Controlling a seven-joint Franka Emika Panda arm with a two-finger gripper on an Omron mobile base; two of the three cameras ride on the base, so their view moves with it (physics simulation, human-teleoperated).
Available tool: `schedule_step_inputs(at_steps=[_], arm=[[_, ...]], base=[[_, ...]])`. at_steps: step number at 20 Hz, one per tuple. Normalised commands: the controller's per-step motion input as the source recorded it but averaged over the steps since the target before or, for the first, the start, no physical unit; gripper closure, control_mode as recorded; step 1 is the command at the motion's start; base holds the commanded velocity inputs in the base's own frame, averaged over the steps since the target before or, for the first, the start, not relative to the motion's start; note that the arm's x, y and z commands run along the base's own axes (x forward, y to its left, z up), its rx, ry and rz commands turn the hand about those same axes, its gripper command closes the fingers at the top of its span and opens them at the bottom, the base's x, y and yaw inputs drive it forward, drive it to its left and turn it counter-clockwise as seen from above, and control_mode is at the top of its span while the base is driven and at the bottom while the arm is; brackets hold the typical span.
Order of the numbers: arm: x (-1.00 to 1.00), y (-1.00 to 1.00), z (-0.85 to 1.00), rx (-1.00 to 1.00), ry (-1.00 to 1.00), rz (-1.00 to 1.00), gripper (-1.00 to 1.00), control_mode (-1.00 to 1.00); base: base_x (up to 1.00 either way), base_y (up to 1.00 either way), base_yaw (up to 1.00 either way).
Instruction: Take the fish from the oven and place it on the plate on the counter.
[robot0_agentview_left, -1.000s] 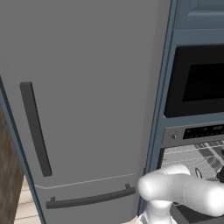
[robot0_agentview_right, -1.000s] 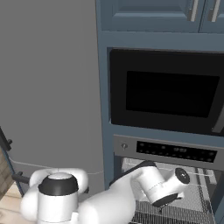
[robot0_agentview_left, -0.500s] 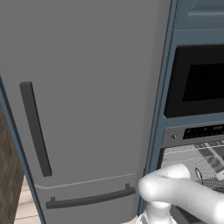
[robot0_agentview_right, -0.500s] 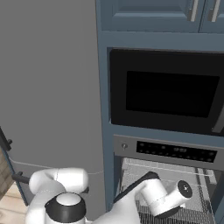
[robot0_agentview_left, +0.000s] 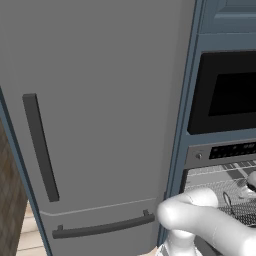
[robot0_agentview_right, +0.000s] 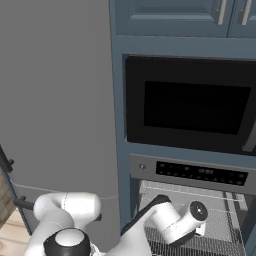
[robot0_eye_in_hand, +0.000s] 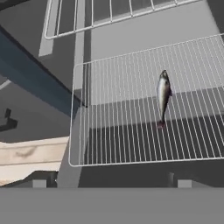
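**One fish on the oven rack**

The oven (robot0_agentview_right: 192, 210) stands open at lower right, under a black-windowed appliance (robot0_agentview_right: 192, 107), beside a grey refrigerator (robot0_agentview_left: 95, 115). Two wire racks; one fish (robot0_eye_in_hand: 163, 94) lies right of centre on the lower rack (robot0_eye_in_hand: 131, 127). Gripper jaws spread wide, empty.

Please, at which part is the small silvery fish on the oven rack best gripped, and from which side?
Probably across its thicker middle, from above: the slim silvery-grey fish lies flat and lengthwise on the wire oven rack, narrow enough for the claw's fingers to straddle.
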Motion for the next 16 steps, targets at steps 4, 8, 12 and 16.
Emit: schedule_step_inputs(at_steps=[4,8,12,16], arm=[[0.13,0.00,0.00,0.00,0.16,-0.21,-1.00,-1.00],[0.12,0.00,-0.15,-0.05,0.15,-0.08,-1.00,-1.00],[0.12,0.00,-0.23,-0.07,0.10,0.00,-1.00,-1.00],[0.00,-0.03,-0.15,-0.01,0.00,0.02,-1.00,-1.00]], base=[[0.00,0.00,0.00],[0.00,0.00,0.00],[0.00,0.00,0.00],[0.00,0.00,0.00]])
